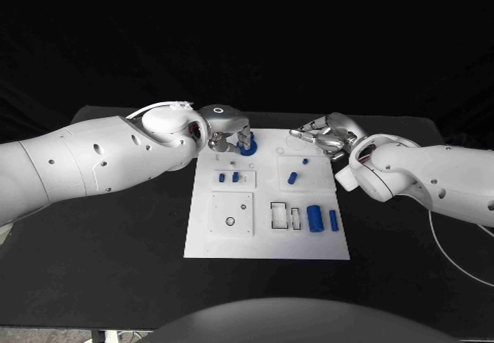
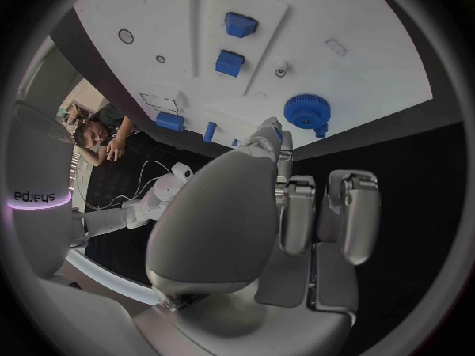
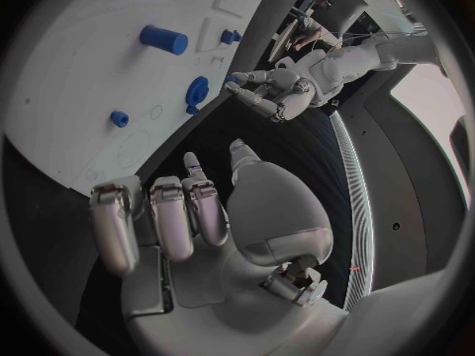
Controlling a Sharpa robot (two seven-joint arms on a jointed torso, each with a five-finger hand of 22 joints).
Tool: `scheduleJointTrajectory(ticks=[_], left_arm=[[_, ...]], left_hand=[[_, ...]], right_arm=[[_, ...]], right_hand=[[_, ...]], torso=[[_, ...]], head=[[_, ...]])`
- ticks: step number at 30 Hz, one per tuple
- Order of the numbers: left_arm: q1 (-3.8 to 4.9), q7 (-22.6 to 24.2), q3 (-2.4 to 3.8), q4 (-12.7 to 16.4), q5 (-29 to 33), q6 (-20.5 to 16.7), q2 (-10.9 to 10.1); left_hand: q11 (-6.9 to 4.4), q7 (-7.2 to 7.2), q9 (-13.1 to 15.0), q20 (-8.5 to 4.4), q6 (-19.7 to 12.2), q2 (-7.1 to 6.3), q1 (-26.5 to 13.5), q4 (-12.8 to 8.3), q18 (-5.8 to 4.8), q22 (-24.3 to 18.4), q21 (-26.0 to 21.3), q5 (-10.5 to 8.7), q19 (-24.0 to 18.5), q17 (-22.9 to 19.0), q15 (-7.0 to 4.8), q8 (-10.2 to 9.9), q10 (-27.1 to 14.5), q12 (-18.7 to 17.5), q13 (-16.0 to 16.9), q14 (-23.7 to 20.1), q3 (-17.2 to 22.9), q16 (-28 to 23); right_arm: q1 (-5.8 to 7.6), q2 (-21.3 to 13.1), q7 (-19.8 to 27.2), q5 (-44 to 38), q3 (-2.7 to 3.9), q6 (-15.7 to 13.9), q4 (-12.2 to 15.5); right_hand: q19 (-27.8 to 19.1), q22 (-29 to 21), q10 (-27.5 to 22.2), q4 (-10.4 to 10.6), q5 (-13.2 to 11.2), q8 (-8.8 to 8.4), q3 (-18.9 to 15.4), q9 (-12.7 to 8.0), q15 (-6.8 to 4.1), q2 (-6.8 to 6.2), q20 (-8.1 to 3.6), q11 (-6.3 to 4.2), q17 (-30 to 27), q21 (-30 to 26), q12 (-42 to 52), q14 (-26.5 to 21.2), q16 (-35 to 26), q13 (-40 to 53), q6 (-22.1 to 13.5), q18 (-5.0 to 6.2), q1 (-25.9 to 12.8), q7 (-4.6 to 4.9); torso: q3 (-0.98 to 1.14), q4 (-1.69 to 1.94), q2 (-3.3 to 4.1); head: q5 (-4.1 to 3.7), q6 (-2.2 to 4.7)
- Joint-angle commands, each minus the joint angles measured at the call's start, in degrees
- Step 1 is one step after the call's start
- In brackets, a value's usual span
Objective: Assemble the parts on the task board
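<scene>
**Both robot hands at the far edge of the task board**

The black desk (image 1: 123,236) carries the white task board (image 1: 265,236) at its centre. The left robot hand (image 1: 228,134) hangs over the board's 11 o'clock corner, fingers pinching a small blue part above the board, clear of the blue gear (image 1: 246,148). The right robot hand (image 1: 325,137) sits at the board's 1 o'clock corner, fingers loosely curled and holding nothing. Toward 4 o'clock lie a blue cylinder (image 1: 315,219) and a thinner blue pin (image 1: 333,220). Small blue parts (image 1: 235,176) stand near the board's middle.
</scene>
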Motion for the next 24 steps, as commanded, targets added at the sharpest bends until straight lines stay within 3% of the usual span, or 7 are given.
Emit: scheduleJointTrajectory(ticks=[1,13,18,24], left_arm=[[0.14,0.43,-0.02,-0.13,0.34,1.69,-0.58],[0.10,0.06,-0.12,0.56,0.74,3.24,-2.61],[0.02,-0.04,-0.16,0.49,0.84,4.15,-2.54],[-0.39,-0.29,-0.20,-0.37,0.91,4.37,-2.04]], left_hand=[[-0.10,-0.07,0.06,-0.22,0.39,-0.02,-0.74,0.27,-0.43,15.10,0.14,0.05,6.03,15.08,0.31,0.24,0.39,-0.44,-0.09,6.06,0.15,0.15],[-0.14,-0.15,-0.05,-0.21,0.13,0.09,-1.07,0.26,-0.43,15.10,0.14,0.05,6.03,15.08,0.28,0.00,0.18,-0.78,-0.12,6.06,0.33,0.15],[-0.23,-0.24,-0.12,-0.20,-0.04,0.08,-1.10,0.21,-0.43,15.10,0.14,0.05,6.03,15.08,0.24,-0.14,-0.06,-0.93,-0.14,6.06,0.48,0.15],[-0.25,-0.27,-0.14,-0.20,-0.08,0.09,-1.10,0.20,-0.43,15.10,0.14,0.05,6.03,15.08,0.21,-0.19,-0.14,-0.97,-0.14,6.06,0.54,0.15]], right_arm=[[-0.06,0.02,0.11,-0.22,0.00,0.78,-0.09],[-0.09,0.00,0.16,-0.18,0.00,0.87,-0.04],[-0.09,-0.08,0.21,-0.18,0.00,1.01,0.01],[-0.09,-0.03,0.29,-0.18,0.00,0.94,0.11]], right_hand=[[6.00,15.05,5.91,0.06,0.23,0.23,-0.40,0.09,0.33,0.21,0.48,0.41,15.08,0.26,-0.28,5.97,0.23,14.98,0.26,-0.38,0.14,0.11],[6.00,15.05,5.91,0.07,0.24,0.24,-0.42,0.09,0.33,0.23,0.49,0.42,15.08,0.26,-0.28,5.97,0.23,14.98,0.29,-0.38,0.16,0.12],[6.00,15.05,5.91,0.07,0.24,0.24,-0.43,0.09,0.34,0.23,0.49,0.43,15.08,0.26,-0.28,5.97,0.23,14.98,0.29,-0.38,0.17,0.13],[6.00,15.05,5.91,0.07,0.24,0.24,-0.43,0.09,0.34,0.23,0.49,0.43,15.08,0.26,-0.28,5.97,0.23,14.98,0.29,-0.38,0.17,0.13]], torso=[[-0.02,0.04,0.04],[-0.07,-0.02,0.11],[-0.04,0.06,0.12],[-0.04,-0.11,0.17]], head=[[0.07,0.01],[0.29,0.05],[0.47,-0.04],[0.72,0.02]])
